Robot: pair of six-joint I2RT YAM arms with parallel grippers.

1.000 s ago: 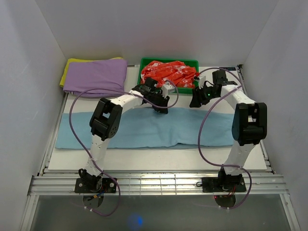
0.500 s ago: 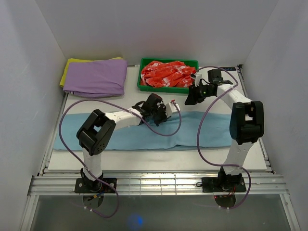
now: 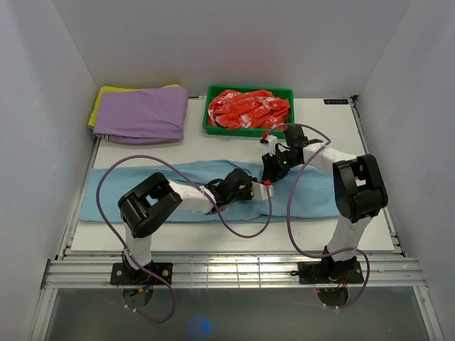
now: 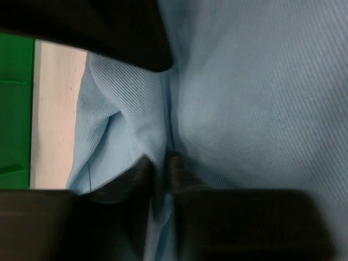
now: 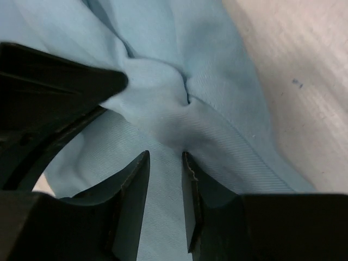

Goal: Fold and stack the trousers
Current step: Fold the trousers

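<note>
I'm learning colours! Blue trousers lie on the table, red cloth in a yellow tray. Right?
No: the tray is green, as the top view shows. The blue trousers do lie on the table, with the red cloth in the tray.

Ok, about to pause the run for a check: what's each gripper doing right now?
Left gripper: closed, pinching a fold of the trousers.
Right gripper: closing on a bunched fold of the same trousers.

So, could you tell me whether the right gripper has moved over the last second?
Yes. The right gripper has come away from the green tray's right end, nearer and slightly left, down onto the light blue trousers.
</note>
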